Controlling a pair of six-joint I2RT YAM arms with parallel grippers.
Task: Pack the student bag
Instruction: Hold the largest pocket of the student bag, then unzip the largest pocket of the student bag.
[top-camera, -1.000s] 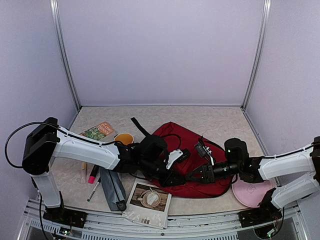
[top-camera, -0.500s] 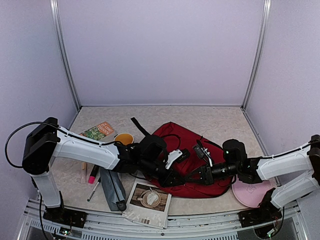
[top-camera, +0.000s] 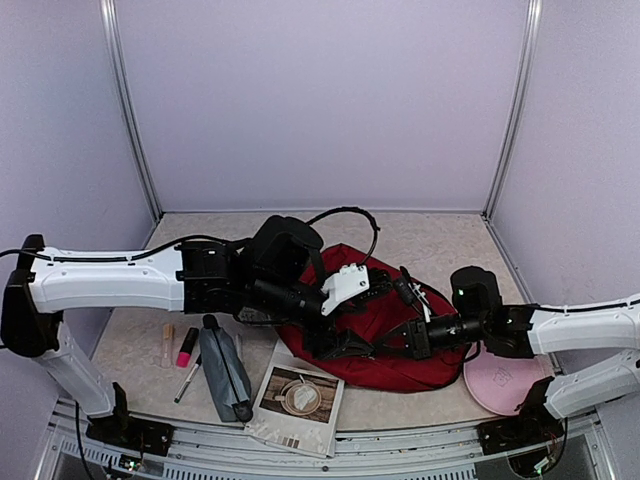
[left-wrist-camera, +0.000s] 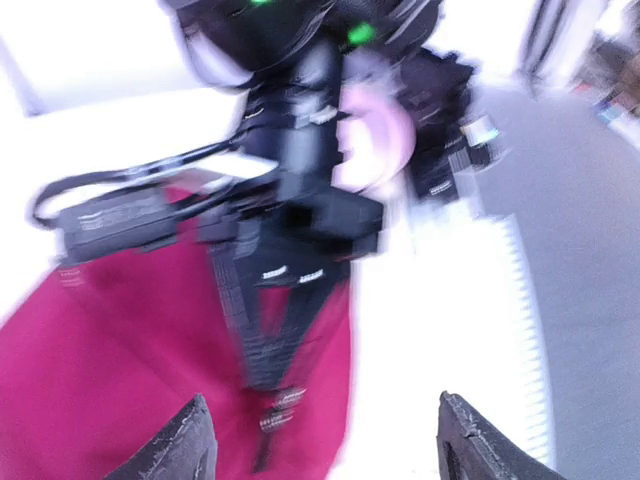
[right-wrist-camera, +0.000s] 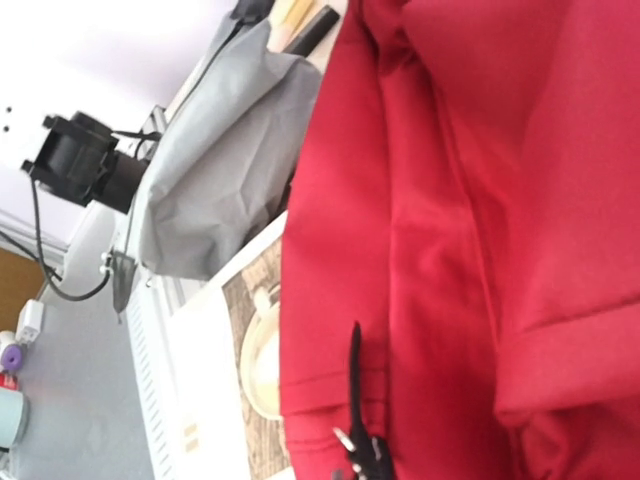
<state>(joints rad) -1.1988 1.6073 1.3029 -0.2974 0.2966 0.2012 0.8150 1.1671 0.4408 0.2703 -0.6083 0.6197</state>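
White lettering on the black straps (left-wrist-camera: 265, 330) is too blurred to read. The bag (top-camera: 405, 372) lies mid-bench (top-camera: 440, 240), toward the near edge. The left arm reaches from the left over it, raised, its tool (left-wrist-camera: 330, 442) released, with fingers (left-wrist-camera: 190, 445) spread on nothing. The right arm comes in low from the right, its tool (top-camera: 398, 343) clenched at the bag's near side. It pinches a thin black strap of the bag.

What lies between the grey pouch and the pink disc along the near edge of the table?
In the top view: first a booklet showing a coffee cup, then the near part of the red student bag.
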